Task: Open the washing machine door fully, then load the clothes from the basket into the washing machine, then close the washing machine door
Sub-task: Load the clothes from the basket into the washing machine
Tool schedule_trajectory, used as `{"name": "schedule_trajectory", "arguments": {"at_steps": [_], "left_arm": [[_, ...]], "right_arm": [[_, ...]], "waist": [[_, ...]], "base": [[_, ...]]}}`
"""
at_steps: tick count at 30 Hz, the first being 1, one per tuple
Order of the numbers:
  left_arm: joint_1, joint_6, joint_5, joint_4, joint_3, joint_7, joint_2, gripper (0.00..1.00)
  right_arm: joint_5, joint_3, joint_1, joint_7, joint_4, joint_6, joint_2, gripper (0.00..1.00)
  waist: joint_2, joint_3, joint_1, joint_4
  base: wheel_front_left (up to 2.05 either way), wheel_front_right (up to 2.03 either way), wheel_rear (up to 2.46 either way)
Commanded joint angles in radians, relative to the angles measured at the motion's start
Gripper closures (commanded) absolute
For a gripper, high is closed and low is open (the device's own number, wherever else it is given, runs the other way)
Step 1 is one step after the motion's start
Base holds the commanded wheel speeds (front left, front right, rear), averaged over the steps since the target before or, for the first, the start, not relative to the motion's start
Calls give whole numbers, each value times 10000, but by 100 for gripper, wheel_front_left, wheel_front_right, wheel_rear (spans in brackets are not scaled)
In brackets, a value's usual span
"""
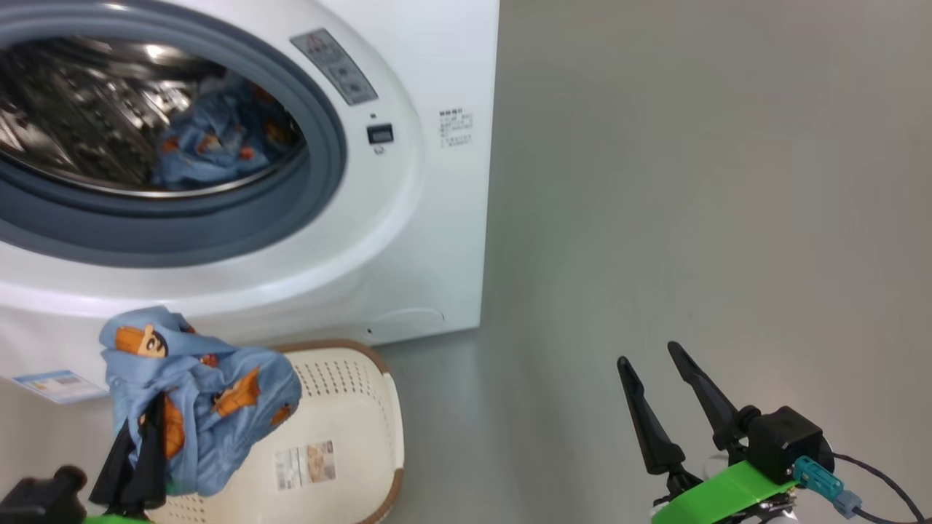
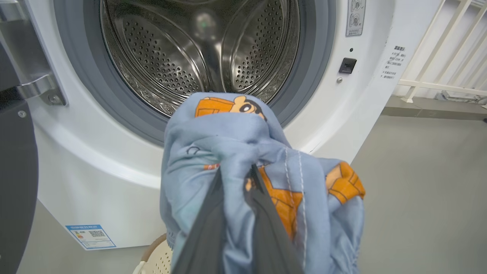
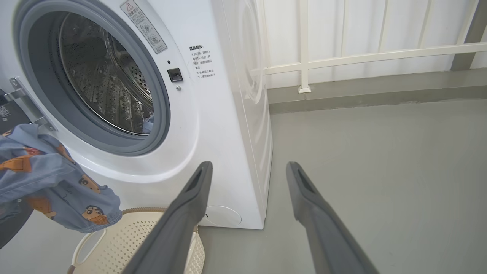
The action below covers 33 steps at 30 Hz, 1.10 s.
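Lower left of the head view, the left gripper (image 1: 135,466) is pinched tight on a cartoon-print garment (image 1: 196,393), bunched up just above the basket (image 1: 364,407). The right gripper (image 1: 648,354), lower right, is spread wide with nothing in it, out over the floor (image 1: 728,182). Further back the washer (image 1: 422,240) stands open, its door (image 2: 15,171) swung off at the left edge of the left wrist view. There's blue cloth (image 1: 211,145) in the drum (image 1: 87,109). Best bet: lift the garment over the grey seal (image 1: 320,167) and push well inside before letting go, so no tail hangs on the lip.
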Motion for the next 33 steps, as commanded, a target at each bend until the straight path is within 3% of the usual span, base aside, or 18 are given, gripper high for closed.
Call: {"name": "schedule_trajectory", "arguments": {"at_steps": [1, 16, 33], "left_arm": [[-11, -31, 189, -387, 483, -124, 173, 100], [1459, -31, 1455, -2023, 1589, -124, -738, 100], [2165, -31, 1826, -2342, 1994, -124, -1212, 100]], "right_arm": [[-88, 178, 39, -48, -187, 16, 9, 0], [-252, -32, 465, -48, -15, 16, 9, 0], [-261, -86, 603, -48, -84, 16, 9, 0]], "waist": [[0, -475, 0, 175], [0, -1648, 0, 412], [0, -1905, 0, 430]], "base": [[0, 0, 0], [0, 0, 0], [0, 0, 0]]}}
